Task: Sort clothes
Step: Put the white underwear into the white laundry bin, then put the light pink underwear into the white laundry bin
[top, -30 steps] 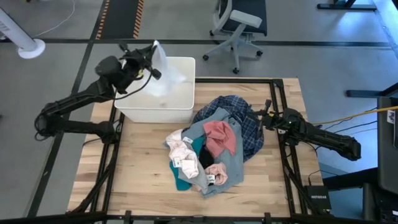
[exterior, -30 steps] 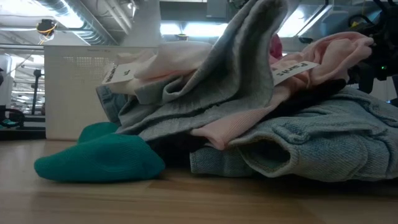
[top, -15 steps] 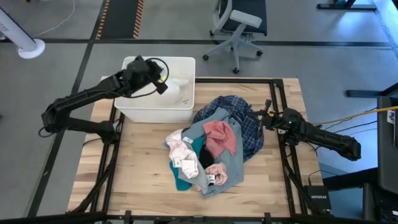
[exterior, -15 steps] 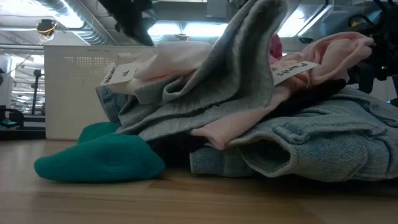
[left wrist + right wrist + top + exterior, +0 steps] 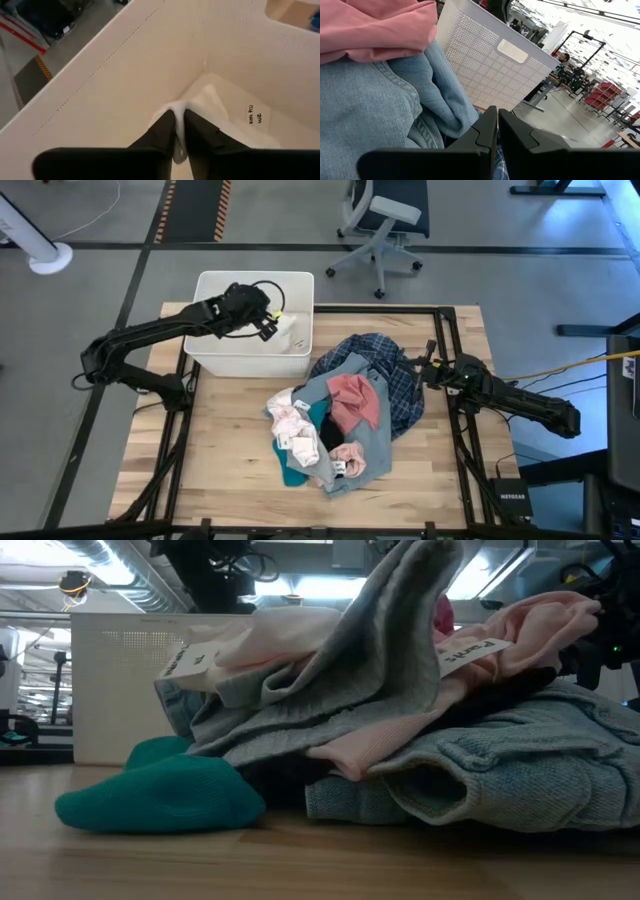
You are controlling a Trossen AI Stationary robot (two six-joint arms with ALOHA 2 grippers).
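My left gripper [image 5: 272,320] reaches down into the white bin [image 5: 250,362] at the far left, shut on the white top [image 5: 290,332]. The same top [image 5: 216,112] lies bunched in the bin's corner in the left wrist view. The other clothes form a pile [image 5: 345,415] at mid-table: light blue denim [image 5: 380,100], a pink piece [image 5: 370,25], a dark blue plaid shirt [image 5: 400,395] and teal socks [image 5: 150,795]. My right gripper [image 5: 412,370] waits shut at the pile's right edge. My left gripper pinches a raised fold of the white top [image 5: 179,131] between its two fingers, which slant down into the bin. The rest of the top lies slack on the bin's floor beyond the fingertips. My right gripper lies against the pile's edge; whether it touches the plaid shirt I cannot tell.
The bin's perforated wall [image 5: 490,65] stands close to the pile's far left side. Bare wood [image 5: 215,450] lies left of and in front of the pile. An office chair [image 5: 385,225] stands on the floor beyond the table.
My left gripper has gone down into the bin and tipped from level to slanting downward. The white top, held up above the bin's rim a second ago, has sunk with it and now lies on the bin's floor.
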